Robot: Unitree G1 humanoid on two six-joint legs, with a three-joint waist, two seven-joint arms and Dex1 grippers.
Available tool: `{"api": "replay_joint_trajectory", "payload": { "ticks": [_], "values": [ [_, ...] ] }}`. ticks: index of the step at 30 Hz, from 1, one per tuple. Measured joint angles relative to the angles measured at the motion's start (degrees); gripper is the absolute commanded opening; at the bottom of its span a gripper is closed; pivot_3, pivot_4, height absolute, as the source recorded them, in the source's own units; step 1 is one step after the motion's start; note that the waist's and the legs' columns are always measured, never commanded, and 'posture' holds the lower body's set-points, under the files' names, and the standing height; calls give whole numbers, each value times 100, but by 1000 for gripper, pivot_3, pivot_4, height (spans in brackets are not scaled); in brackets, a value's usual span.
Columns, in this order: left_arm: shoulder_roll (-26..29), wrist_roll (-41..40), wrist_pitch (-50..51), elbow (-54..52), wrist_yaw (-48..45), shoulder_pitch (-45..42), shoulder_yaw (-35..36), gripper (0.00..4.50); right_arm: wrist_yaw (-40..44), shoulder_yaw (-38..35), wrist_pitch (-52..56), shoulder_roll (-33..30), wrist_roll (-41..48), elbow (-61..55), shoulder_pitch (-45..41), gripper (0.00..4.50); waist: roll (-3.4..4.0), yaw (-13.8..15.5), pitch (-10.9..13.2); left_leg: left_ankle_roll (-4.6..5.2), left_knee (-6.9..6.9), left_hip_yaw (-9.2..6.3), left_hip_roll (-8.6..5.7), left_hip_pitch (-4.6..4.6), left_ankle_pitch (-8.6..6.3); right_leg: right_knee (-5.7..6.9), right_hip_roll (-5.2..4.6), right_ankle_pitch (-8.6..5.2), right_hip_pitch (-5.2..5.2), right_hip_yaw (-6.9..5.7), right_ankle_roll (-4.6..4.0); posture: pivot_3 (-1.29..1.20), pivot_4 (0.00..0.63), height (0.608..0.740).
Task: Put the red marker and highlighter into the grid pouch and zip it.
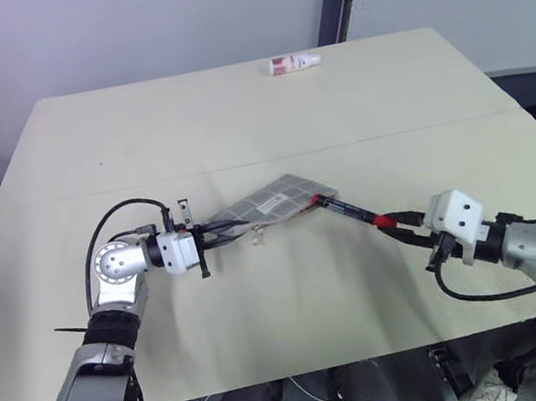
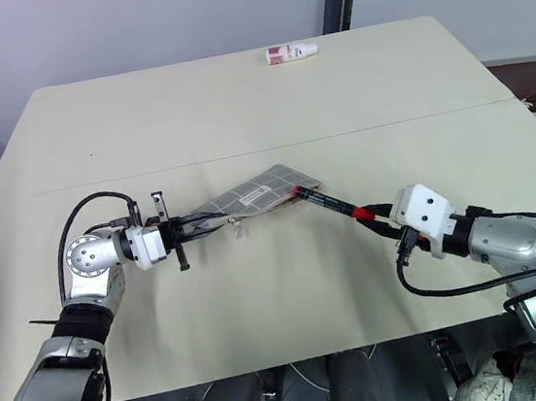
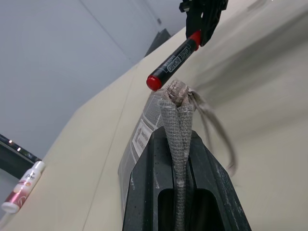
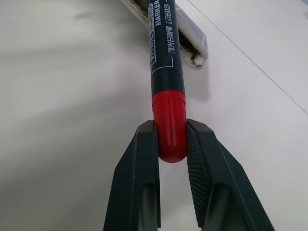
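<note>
two grippers at work over a pale table (image 1: 268, 122). left gripper (image 1: 221, 231) points level toward the right gripper, its black fingers (image 3: 149, 178) pressed together on one end of the grid pouch (image 1: 273, 201); in the left wrist view the grey fabric stands pinched edge-on between the two pads. from that clamp the pouch runs away from the left gripper toward the right one, lifted at the held end, the far part lying flat with its white label patch (image 2: 255, 193) facing up. a thin cord or zip pull (image 1: 257, 233) hangs just below the pouch near the left fingertips.

right gripper (image 1: 408, 227) is clamped on the red cap (image 4: 169, 126) of the red marker (image 1: 352, 211); the cap sits squeezed between both fingers. the marker's black barrel extends straight out ahead of the right fingertips, and its red far end (image 3: 154, 82) is right at the pouch's far end, the end opposite the left gripper's hold. cannot tell whether the tip is touching the fabric or just short of it.

small white bottle (image 1: 293, 62) with a red label lies on its side at the far edge of the table, well apart from both grippers.
</note>
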Motion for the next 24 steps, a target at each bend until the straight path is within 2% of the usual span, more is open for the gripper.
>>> {"api": "replay_joint_trajectory", "payload": {
  "ticks": [12, 18, 24],
  "values": [
    [13, 0, -10, -3, 41, 8, -1, 0, -102, 191, -245, 4, -417, 180, -88, 253, 0, 1, 0, -2, 0, 1, 0, 0, -1, 0, 0, -2, 0, 0, -3, 0, 150, 740],
    [18, -1, -72, -36, -22, 73, -32, 0, -288, 552, -305, 127, -690, 358, -485, 253, 0, 0, 0, 1, -2, 0, 0, 0, 1, 1, 0, -1, -3, 0, -2, 0, 150, 740],
    [18, -2, -136, -47, -80, 149, -115, 0, -319, 809, -504, 144, -890, 382, -485, 253, -1, 9, 0, 0, -1, 0, -1, 0, 0, -1, 0, 1, -1, 1, 2, 0, 150, 740]
  ]
}}
